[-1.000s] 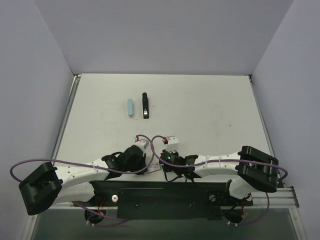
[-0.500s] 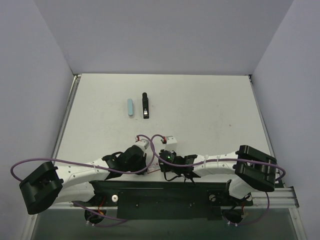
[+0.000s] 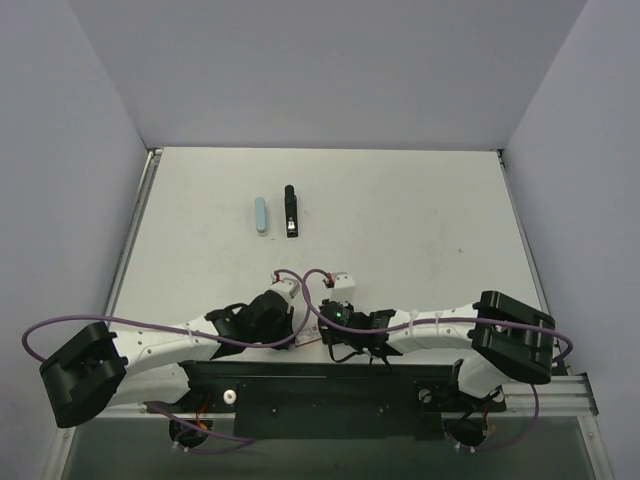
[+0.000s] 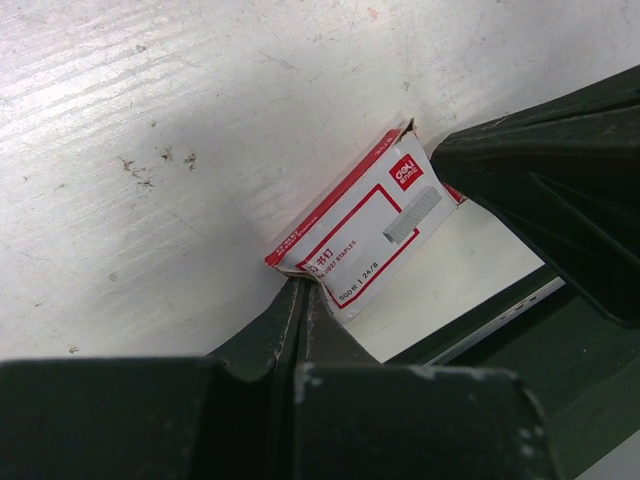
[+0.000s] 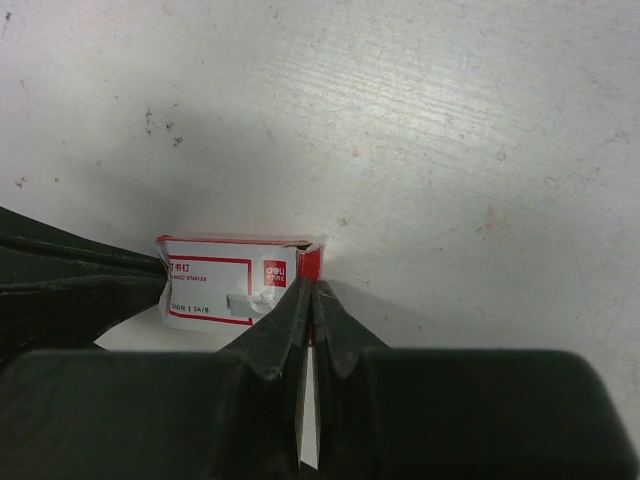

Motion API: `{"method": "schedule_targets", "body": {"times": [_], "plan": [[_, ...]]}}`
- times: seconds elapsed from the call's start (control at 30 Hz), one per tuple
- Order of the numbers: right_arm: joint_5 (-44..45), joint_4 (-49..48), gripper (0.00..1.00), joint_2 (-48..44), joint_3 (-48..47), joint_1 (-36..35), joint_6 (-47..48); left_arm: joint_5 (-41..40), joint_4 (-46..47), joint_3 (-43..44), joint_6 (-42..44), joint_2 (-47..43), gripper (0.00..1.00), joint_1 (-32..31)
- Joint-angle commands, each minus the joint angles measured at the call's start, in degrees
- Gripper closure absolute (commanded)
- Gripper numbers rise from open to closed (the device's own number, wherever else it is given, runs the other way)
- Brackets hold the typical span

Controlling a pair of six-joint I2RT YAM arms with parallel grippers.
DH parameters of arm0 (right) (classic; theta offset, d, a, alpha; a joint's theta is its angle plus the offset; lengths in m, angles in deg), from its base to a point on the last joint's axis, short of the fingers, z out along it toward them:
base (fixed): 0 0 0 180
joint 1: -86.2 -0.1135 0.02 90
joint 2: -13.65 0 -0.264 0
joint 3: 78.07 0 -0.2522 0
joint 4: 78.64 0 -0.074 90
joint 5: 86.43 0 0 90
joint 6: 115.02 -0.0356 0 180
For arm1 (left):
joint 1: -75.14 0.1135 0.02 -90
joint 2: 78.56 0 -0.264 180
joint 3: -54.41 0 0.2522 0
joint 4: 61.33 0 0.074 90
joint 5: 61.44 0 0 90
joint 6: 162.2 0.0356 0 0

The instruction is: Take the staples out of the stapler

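Cardboard staple box [image 4: 365, 235] lies on scuffed table [image 4: 150, 120].

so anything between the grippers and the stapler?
Nothing visible. The stapler lies far up the table, with bare surface from it to the left gripper and right gripper. The staple box sits at both shut grippers' tips, near the bases. A blue piece lies beside the stapler.

Open counter [image 3: 420, 230] lies right of the stapler [image 3: 290, 210]. A blue bar [image 3: 261, 215] (just beside, parallel) crowds its left.
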State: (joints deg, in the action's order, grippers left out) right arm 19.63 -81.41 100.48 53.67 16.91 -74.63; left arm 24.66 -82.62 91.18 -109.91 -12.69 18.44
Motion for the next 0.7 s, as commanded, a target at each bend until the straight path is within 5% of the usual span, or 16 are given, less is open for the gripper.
{"method": "schedule_targets", "body": {"times": [0.0, 0.67], "plan": [[1.8, 5.0, 1.00, -3.4, 1.0, 0.3, -0.6, -0.1, -0.5, 0.8, 0.2, 0.8, 1.00, -0.8], [0.2, 2.7, 1.00, -1.5, 2.8, 1.2, -1.5, 0.0, 0.2, 1.8, 0.0, 3.0, 1.00, -1.8]]}}
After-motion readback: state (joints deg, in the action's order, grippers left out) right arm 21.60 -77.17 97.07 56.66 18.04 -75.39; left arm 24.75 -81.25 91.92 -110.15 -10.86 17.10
